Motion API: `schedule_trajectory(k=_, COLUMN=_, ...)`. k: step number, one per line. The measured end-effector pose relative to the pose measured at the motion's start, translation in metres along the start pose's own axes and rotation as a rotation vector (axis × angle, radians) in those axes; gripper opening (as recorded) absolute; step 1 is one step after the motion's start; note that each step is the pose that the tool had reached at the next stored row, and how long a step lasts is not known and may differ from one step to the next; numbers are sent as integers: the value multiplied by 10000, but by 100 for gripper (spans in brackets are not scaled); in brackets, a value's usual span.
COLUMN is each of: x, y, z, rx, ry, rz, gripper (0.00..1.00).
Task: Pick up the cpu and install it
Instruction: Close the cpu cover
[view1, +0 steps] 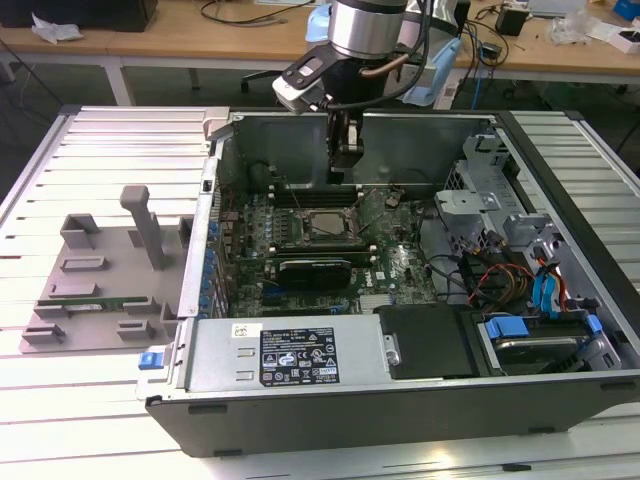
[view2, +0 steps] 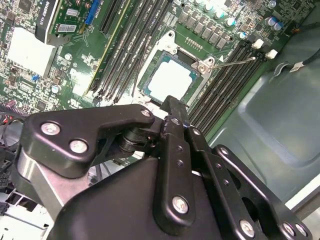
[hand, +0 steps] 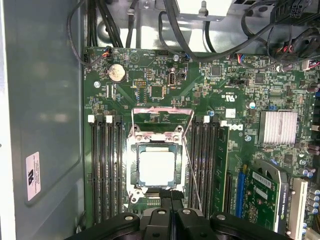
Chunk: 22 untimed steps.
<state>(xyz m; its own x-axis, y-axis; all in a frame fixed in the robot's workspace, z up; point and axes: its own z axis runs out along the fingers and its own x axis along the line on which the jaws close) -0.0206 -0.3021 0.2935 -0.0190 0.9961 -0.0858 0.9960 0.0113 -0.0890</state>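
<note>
The cpu (view1: 322, 226) (view2: 170, 82) (hand: 157, 168) lies flat in its socket on the green motherboard (hand: 165, 80), its silvery top facing up. The socket's metal frame (hand: 162, 116) stands hinged open beside it, and the thin wire lever (hand: 192, 170) is swung out. My gripper (view1: 345, 163) (view2: 172, 106) (hand: 170, 193) hangs above the motherboard inside the open computer case, a little off to one side of the cpu and clear of it. Its two black fingers are pressed together with nothing between them.
Memory slots (hand: 105, 165) flank the socket on both sides. A black graphics card (view1: 315, 270) sits just in front of the socket in the exterior view. Drive cages and cables (view1: 520, 270) crowd the case's right. A grey fixture (view1: 100, 280) rests on the table at the left.
</note>
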Motion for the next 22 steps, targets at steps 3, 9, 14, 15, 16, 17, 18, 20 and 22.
schedule_trajectory(k=3, x=0, y=0, z=0, rx=0, ry=2, rz=0, gripper=11)
schedule_trajectory(k=9, x=0, y=0, z=0, rx=0, ry=5, rz=-1, gripper=11)
schedule_trajectory(k=14, x=-2, y=92, z=-8, rx=0, ry=2, rz=-2, gripper=11)
schedule_trajectory(k=15, x=-2, y=116, z=-10, rx=0, ry=1, rz=0, gripper=11)
schedule_trajectory(k=16, x=-3, y=139, z=-12, rx=0, ry=0, rz=1, gripper=11)
schedule_trajectory(k=17, x=-3, y=171, z=-14, rx=0, ry=0, rz=-1, gripper=11)
schedule_trajectory(k=18, x=-3, y=191, z=-16, rx=0, ry=0, rz=0, gripper=11)
schedule_trajectory(k=20, x=-5, y=258, z=-22, rx=0, ry=-2, rz=-1, gripper=11)
schedule_trajectory(k=22, x=-6, y=318, z=-27, rx=0, ry=-6, rz=2, gripper=11)
